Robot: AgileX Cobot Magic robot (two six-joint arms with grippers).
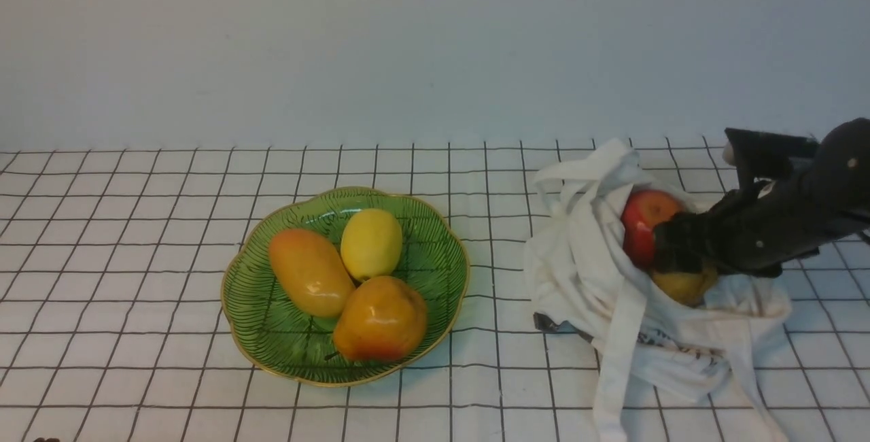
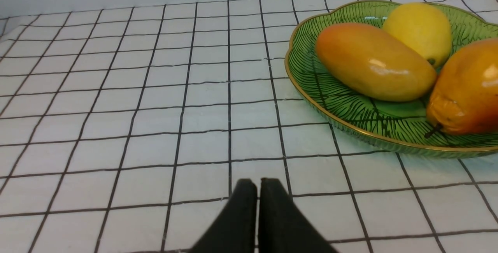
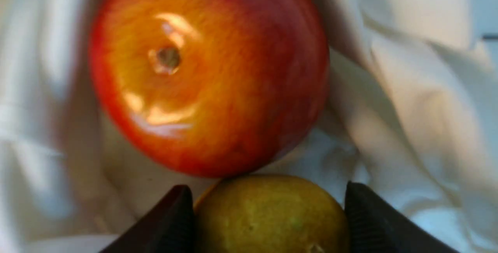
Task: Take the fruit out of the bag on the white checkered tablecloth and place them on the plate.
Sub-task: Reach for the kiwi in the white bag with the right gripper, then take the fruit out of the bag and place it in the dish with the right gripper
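"How does your right pincer (image 3: 269,206) stand?"
"Your tips flank the olive-brown fruit (image 3: 272,222) in the open bag (image 1: 571,265); I cannot tell if they grip. The red apple (image 3: 218,89) touches that fruit, so room is tight there."
"And your left pincer (image 2: 258,187)?"
"Narrow, tips together. Checkered tablecloth (image 1: 499,374) shows between the bag and the scalloped plate (image 1: 438,272) edge."

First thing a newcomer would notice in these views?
Probably the green dish with its gold rim, left of center on the checkered cloth, holding three yellow-to-orange fruits. Next, the shiny red apple in the open white bag on the right, with the right gripper's dark fingers on either side of the olive-brown fruit beside it.
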